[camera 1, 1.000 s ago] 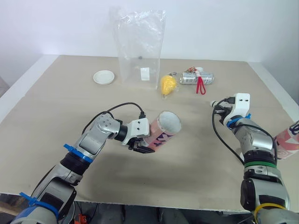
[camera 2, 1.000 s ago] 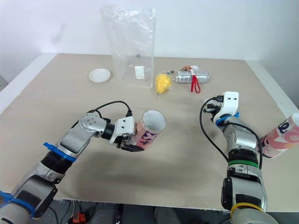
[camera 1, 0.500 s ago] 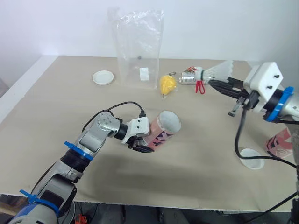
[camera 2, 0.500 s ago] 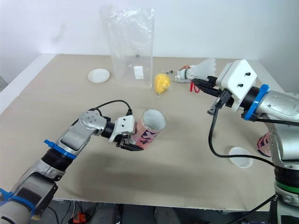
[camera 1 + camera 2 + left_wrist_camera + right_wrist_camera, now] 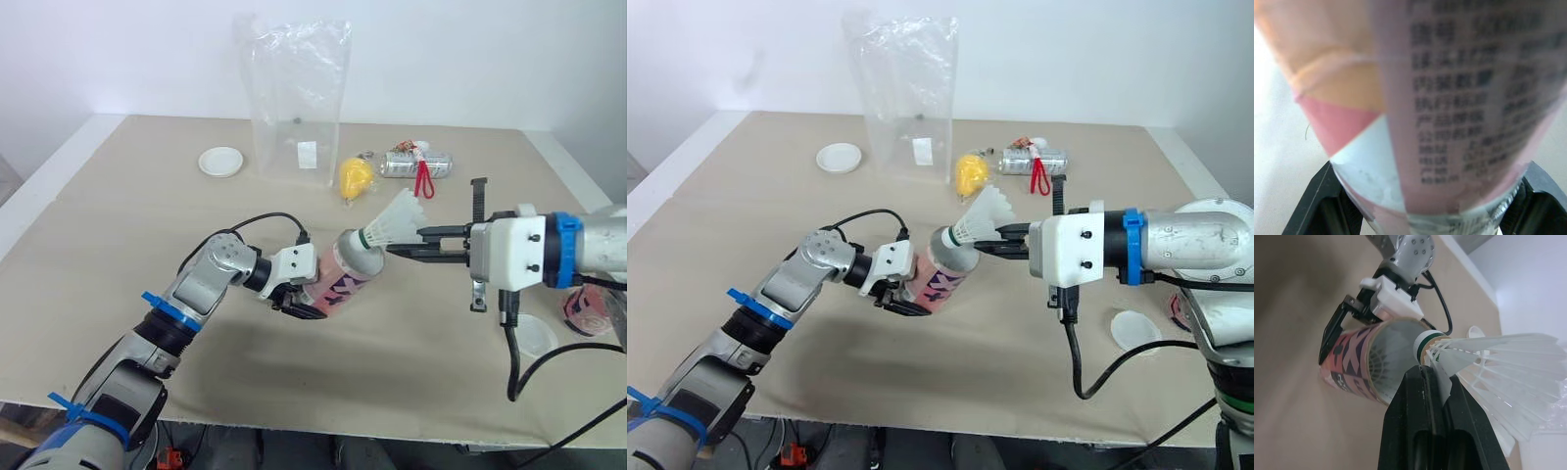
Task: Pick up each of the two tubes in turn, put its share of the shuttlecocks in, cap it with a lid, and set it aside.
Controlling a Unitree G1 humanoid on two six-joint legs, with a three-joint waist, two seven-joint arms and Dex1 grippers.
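Mid-frame, the pink tube point(image 5: 345, 279) is held tilted over the counter point(image 5: 118, 245), its base pinched between the left gripper point(image 5: 297, 300) fingers. A white shuttlecock point(image 5: 394, 221) meets the tube's open mouth (cork end at the rim), clamped by the right gripper point(image 5: 400, 251). A lid point(image 5: 535, 335) lies lower right, near the second tube point(image 5: 586, 311).

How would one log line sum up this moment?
left gripper: grips tube | right gripper: holds shuttlecock at tube mouth | lid: on table
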